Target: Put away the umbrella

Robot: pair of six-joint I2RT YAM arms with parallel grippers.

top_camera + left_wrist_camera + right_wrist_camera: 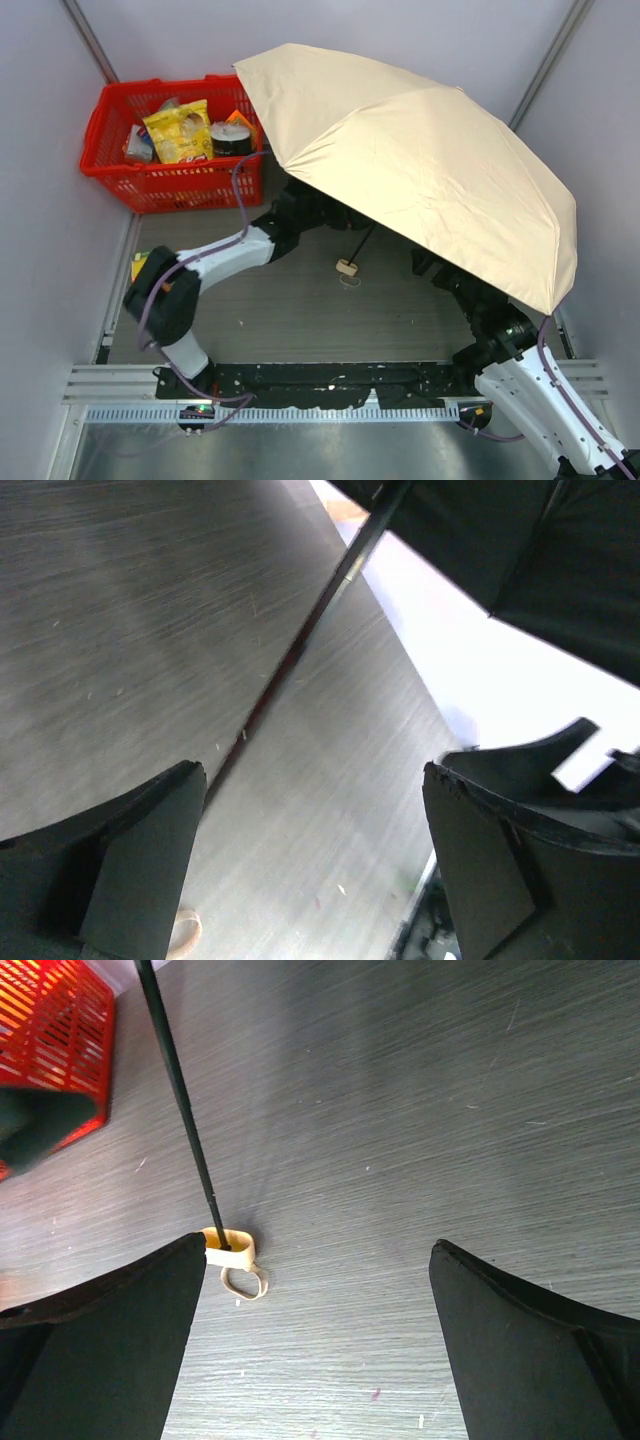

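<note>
The umbrella (pixel 420 160) stands open on the table, its pale tan canopy tilted over the middle and right. Its thin black shaft (pixel 362 245) runs down to a small cream handle (pixel 347 267) resting on the tabletop. Both arms reach under the canopy, which partly hides their grippers in the top view. My left gripper (pixel 315 810) is open above bare table, with the shaft (pixel 300 650) ahead of it and to its left. My right gripper (pixel 318 1260) is open too, the handle (pixel 228 1247) and its loop cord (pixel 245 1282) just beside its left finger, untouched.
A red basket (pixel 160 180) holding snack packets and a dark tin stands at the back left, partly under the canopy's edge, and shows at the top left of the right wrist view as the red basket (pixel 50 1040). Walls close in both sides.
</note>
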